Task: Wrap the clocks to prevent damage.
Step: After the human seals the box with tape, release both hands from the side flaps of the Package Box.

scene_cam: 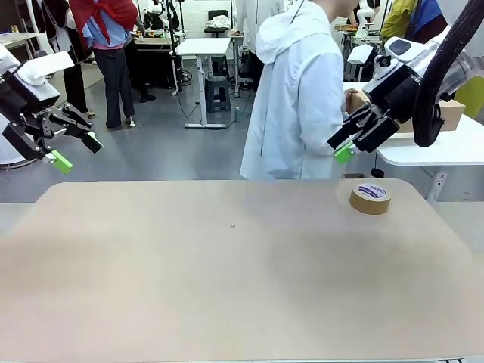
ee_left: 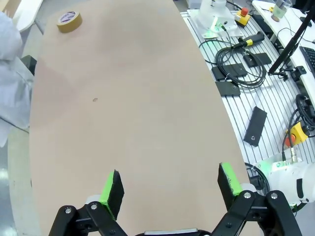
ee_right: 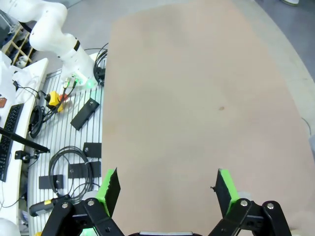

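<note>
Front view: my left gripper (scene_cam: 74, 150) hangs in the air above the table's left end, jaws spread wide, nothing between the green pads. My right gripper (scene_cam: 349, 144) hangs above the right far corner, its fingers likewise parted and empty. The table (scene_cam: 227, 287) is a tan surface with rounded corners. A brown tape roll (scene_cam: 370, 198) lies flat near the far right corner, below and just right of my right gripper. A small dark speck (scene_cam: 233, 225) marks the tabletop near the middle. A person in a white coat (scene_cam: 299, 98) stands at the far edge, turned sideways. A brown cardboard box (scene_cam: 446, 112) sits on a white side table behind my right arm. I cannot locate the wrapped clocks bundle on the tabletop.

Left wrist view: my left gripper (ee_left: 170, 184) is wide apart, holding nothing, bare tabletop between its fingers (ee_left: 112, 188). The tape roll (ee_left: 68, 21) lies at the far end of the table, well apart. Coiled black cables (ee_left: 239, 61) lie on the slatted base beside the table.

Right wrist view: my right gripper (ee_right: 166, 187) is fully spread and empty over bare tabletop. My left arm's white base (ee_right: 54, 29) stands at the far corner.
</note>
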### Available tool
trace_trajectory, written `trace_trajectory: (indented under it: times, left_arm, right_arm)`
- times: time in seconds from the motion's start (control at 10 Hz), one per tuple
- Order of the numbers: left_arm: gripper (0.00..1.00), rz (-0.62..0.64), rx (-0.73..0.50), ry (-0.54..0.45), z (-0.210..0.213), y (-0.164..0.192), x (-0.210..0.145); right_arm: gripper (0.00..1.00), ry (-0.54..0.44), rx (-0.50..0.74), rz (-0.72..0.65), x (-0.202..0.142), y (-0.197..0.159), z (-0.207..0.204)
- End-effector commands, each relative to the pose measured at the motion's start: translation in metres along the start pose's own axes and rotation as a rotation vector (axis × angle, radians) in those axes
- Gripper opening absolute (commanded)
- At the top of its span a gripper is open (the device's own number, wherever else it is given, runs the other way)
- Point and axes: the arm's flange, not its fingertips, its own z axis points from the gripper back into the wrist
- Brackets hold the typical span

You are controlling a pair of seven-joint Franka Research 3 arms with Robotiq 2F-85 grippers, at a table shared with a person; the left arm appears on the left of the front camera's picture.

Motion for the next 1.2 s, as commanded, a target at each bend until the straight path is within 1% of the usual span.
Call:
trace_trajectory:
  times: [0.0,0.1,0.2,0.3,0.5,0.6,0.7,0.9,1.0,1.1]
  left_arm:
    - [1.0,0.0,0.0,0.0,0.0,0.0,0.0]
    - [1.0,0.029,0.02,-0.071,0.008,0.006,-0.013]
    - [1.0,0.051,0.029,-0.153,0.014,0.011,-0.026]
    - [1.0,0.069,0.031,-0.242,0.023,0.017,-0.039]
    - [1.0,0.143,0.127,-0.398,0.043,0.025,-0.075]
    - [1.0,0.17,0.185,-0.444,0.051,0.027,-0.092]
    - [1.0,0.19,0.239,-0.48,0.056,0.03,-0.108]
    - [1.0,0.239,0.333,-0.511,0.057,0.033,-0.137]
    - [1.0,0.26,0.348,-0.504,0.06,0.036,-0.147]
    - [1.0,0.284,0.354,-0.509,0.059,0.034,-0.156]
  right_arm:
    - [1.0,0.0,0.0,0.0,0.0,0.0,0.0]
    - [1.0,-0.063,0.02,-0.035,-0.014,-0.016,0.015]
    - [1.0,-0.128,0.012,-0.066,-0.028,-0.029,0.03]
    - [1.0,-0.213,0.033,-0.091,-0.042,-0.039,0.045]
    - [1.0,-0.372,0.041,-0.145,-0.079,-0.056,0.07]
    - [1.0,-0.442,0.038,-0.157,-0.095,-0.063,0.078]
    - [1.0,-0.484,0.014,-0.165,-0.11,-0.069,0.084]
    - [1.0,-0.516,-0.012,-0.178,-0.138,-0.078,0.088]
    - [1.0,-0.541,0.013,-0.155,-0.148,-0.081,0.087]
    - [1.0,-0.547,0.01,-0.142,-0.159,-0.082,0.086]
